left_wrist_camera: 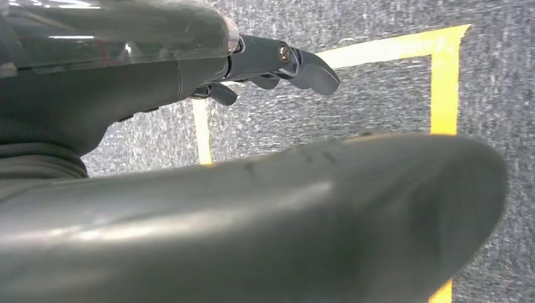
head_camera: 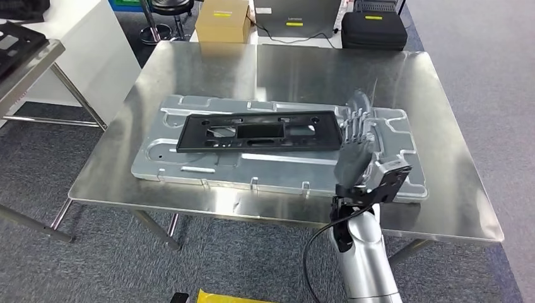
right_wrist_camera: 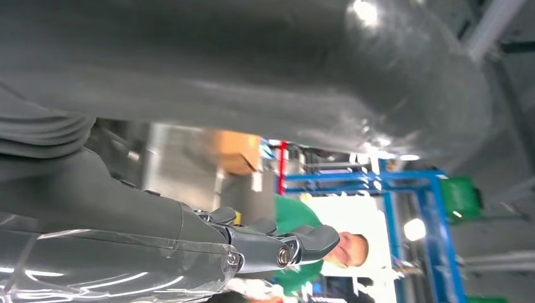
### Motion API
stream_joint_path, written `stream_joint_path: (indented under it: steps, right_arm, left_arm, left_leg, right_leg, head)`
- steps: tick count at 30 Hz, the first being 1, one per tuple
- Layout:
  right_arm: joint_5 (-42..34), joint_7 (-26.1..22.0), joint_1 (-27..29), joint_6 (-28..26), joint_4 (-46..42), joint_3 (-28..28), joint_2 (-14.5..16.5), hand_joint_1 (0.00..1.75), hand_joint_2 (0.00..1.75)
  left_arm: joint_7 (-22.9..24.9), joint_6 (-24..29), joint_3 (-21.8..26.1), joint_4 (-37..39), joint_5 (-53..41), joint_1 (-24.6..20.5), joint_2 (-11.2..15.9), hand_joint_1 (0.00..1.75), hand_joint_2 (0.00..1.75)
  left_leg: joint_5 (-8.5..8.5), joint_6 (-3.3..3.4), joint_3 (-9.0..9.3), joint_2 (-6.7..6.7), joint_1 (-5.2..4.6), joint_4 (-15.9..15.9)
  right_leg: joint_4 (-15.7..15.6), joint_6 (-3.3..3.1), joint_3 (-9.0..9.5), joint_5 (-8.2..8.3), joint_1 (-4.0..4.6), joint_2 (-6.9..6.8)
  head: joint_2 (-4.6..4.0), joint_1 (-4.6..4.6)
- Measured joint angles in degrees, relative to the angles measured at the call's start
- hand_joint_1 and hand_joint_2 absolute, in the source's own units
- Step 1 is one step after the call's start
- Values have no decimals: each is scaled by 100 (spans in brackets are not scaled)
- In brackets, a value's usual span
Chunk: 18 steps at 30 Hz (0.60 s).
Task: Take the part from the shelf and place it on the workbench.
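Head view shows us the black part (head_camera: 258,131) lying flat mid-frame on the bench (head_camera: 441,189), seemingly already placed, our right hand (head_camera: 355,142) raised beside it, fingers extended, holding nothing.

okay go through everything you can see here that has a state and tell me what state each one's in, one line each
black part: lying flat on the metal tray, not held
metal tray: flat on the workbench
workbench: bears the tray and part
right hand: raised over the tray's right end, fingers spread, holding nothing
left hand: hanging over the floor, fingers apart, holding nothing
cardboard box: closed, on a white table beyond the workbench
black case: closed, beside it
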Motion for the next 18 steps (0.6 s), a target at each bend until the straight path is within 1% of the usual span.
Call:
stream_joint_path:
  steps: [1, 2, 3, 4, 5, 6, 7, 8, 10, 11, 12, 13, 14, 15, 16, 17, 18]
  right_arm:
    - [-7, 7, 81, -22, 3, 60, -11, 0, 0]
    - [-13, 14, 152, -40, 10, 111, -22, 0, 0]
    - [-21, 19, 215, -57, 21, 156, -33, 0, 0]
    - [-28, 20, 276, -72, 37, 192, -44, 0, 0]
    - [-32, 14, 336, -81, 55, 225, -55, 0, 0]
    - [-35, 7, 399, -85, 75, 255, -64, 0, 0]
    - [-35, -1, 454, -84, 97, 279, -72, 0, 0]
    - [-34, -5, 501, -82, 124, 302, -79, 0, 0]
    - [-33, -9, 580, -86, 197, 330, -92, 0, 0]
    - [-33, -10, 616, -105, 249, 338, -100, 0, 0]
    - [-33, -8, 652, -137, 316, 341, -109, 0, 0]
    - [-34, -7, 684, -182, 397, 341, -119, 0, 0]
    - [-34, -6, 709, -232, 485, 338, -128, 0, 0]
    - [-35, -4, 734, -280, 571, 336, -134, 0, 0]
    - [-34, -5, 760, -325, 650, 335, -138, 0, 0]
    - [-32, -5, 786, -365, 713, 333, -141, 0, 0]
    - [-29, -6, 809, -393, 771, 331, -144, 0, 0]
  left_arm:
    - [-4, 2, 7, 0, 9, 4, 8, 0, 0]
    - [-8, 5, 11, 0, 16, 7, 17, 0, 0]
    - [-11, 9, 14, 0, 20, 10, 26, 0, 0]
    - [-16, 12, 15, 0, 22, 10, 35, 0, 0]
    - [-22, 15, 16, 0, 23, 4, 42, 0, 0]
    - [-26, 16, 16, 0, 23, -5, 47, 0, 0]
    - [-31, 17, 17, 0, 23, -14, 50, 0, 0]
    - [-34, 19, 17, 0, 24, -16, 52, 0, 0]
    - [-37, 20, 17, 0, 25, 5, 56, 0, 0]
    - [-36, 21, 17, 0, 26, 16, 58, 0, 0]
    - [-31, 21, 17, 0, 26, 20, 59, 0, 0]
    - [-27, 21, 16, 0, 23, 20, 61, 0, 0]
    - [-22, 21, 16, 0, 20, 15, 63, 0, 0]
    - [-16, 20, 16, 0, 16, 13, 67, 0, 0]
    - [-12, 19, 16, 0, 14, 14, 70, 0, 0]
    - [-8, 18, 16, 0, 14, 14, 73, 0, 0]
    - [-4, 17, 16, 0, 14, 15, 76, 0, 0]
  left_leg:
    - [-190, -17, -69, 0, 11, 316]
    - [-290, -32, -65, 1, 19, 493]
    - [-285, -43, 48, 1, 28, 457]
    - [-199, -50, 270, 3, 36, 207]
    - [-85, -53, 578, 4, 45, -208]
    - [7, -42, 832, 2, 36, -594]
    - [81, -17, 1001, -5, 25, -877]
    - [117, 16, 1072, -12, 12, -1022]
    - [202, 104, 1018, -21, -15, -1027]
    - [261, 147, 985, -8, -14, -1028]
    - [332, 191, 942, 4, -14, -1035]
    - [411, 234, 879, 17, -10, -1045]
    - [486, 268, 806, 29, -9, -1047]
    - [555, 291, 724, 31, -19, -1044]
    - [621, 304, 636, 34, -30, -1040]
    - [685, 307, 545, 37, -43, -1034]
    - [748, 306, 451, 39, -56, -1024]
  right_leg:
    - [3, -3, -58, 43, 2, -7]
    - [6, 1, -123, 91, 3, -13]
    - [10, 9, -191, 143, 0, -16]
    - [15, 24, -260, 198, -5, -17]
    - [23, 46, -320, 254, -10, -15]
    - [25, 78, -368, 311, -8, -13]
    - [26, 116, -399, 364, -6, -12]
    - [20, 157, -415, 416, -2, -12]
    - [-25, 235, -415, 525, -7, -11]
    - [-35, 267, -427, 539, -17, -6]
    - [3, 293, -462, 456, -28, -1]
    - [147, 315, -526, 244, -39, 4]
    - [406, 330, -607, -69, -48, 7]
    - [758, 345, -691, -407, -50, 7]
    - [1139, 357, -752, -675, -52, 8]
    - [1446, 364, -767, -800, -51, 8]
    - [1611, 363, -709, -788, -51, 9]
  head:
    - [0, -4]
    - [0, -5]
    - [0, -5]
    - [0, -5]
    - [0, -7]
    - [0, -7]
    - [0, -3]
    - [0, 0]
    - [0, 4]
    - [0, 3]
    - [0, 2]
    - [0, 6]
    - [0, 10]
    - [0, 13]
    - [0, 17]
    - [0, 19]
    - [0, 18]
